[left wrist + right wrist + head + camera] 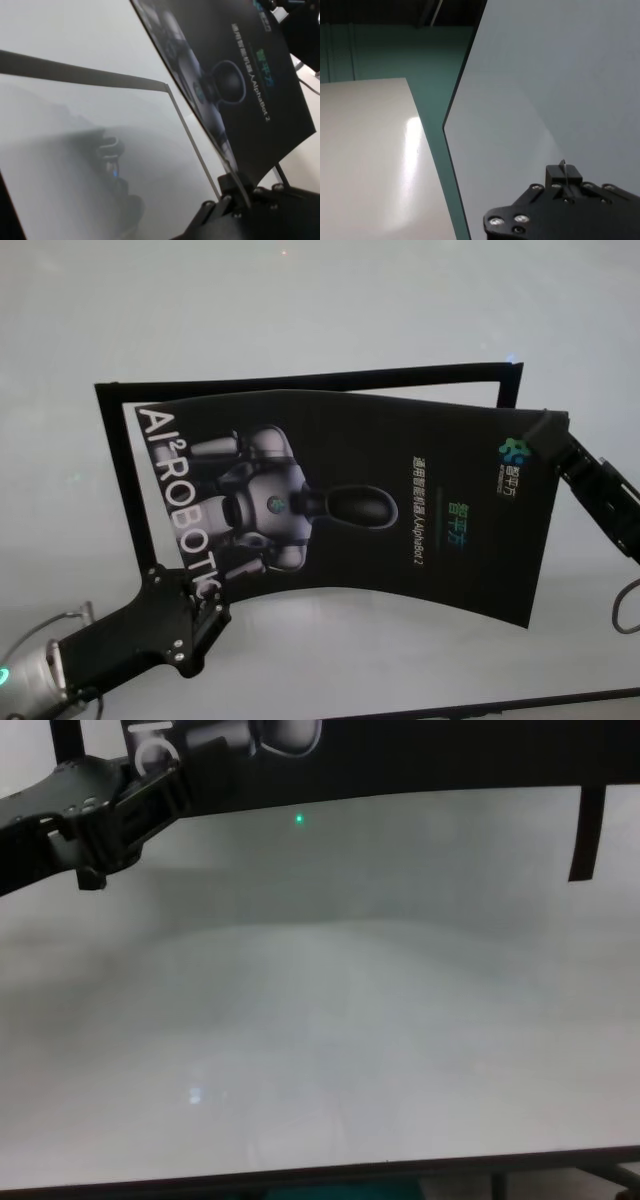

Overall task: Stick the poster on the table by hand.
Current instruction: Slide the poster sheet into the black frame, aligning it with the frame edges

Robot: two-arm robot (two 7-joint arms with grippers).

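The poster (400, 500), black and glossy with a white-grey robot picture and "AI² ROBOTIC" letters, is held curved above the table (300, 300). My left gripper (205, 602) is shut on its near-left corner. My right gripper (545, 430) is shut on its far-right corner. In the left wrist view the poster (240, 75) rises tilted from that gripper (235, 192). In the right wrist view only its thin edge (564, 167) shows between the fingers. In the chest view the poster's lower edge (420, 755) hangs over the table (320, 1020), with the left gripper (120, 810) at the upper left.
Three narrow plain black strips lie on the table, one along the far side (300, 378), one down the left and one down the right, meeting at corners behind the poster. The table's dark front edge (320, 1175) is near. A second white surface (365, 160) stands beyond a teal floor gap.
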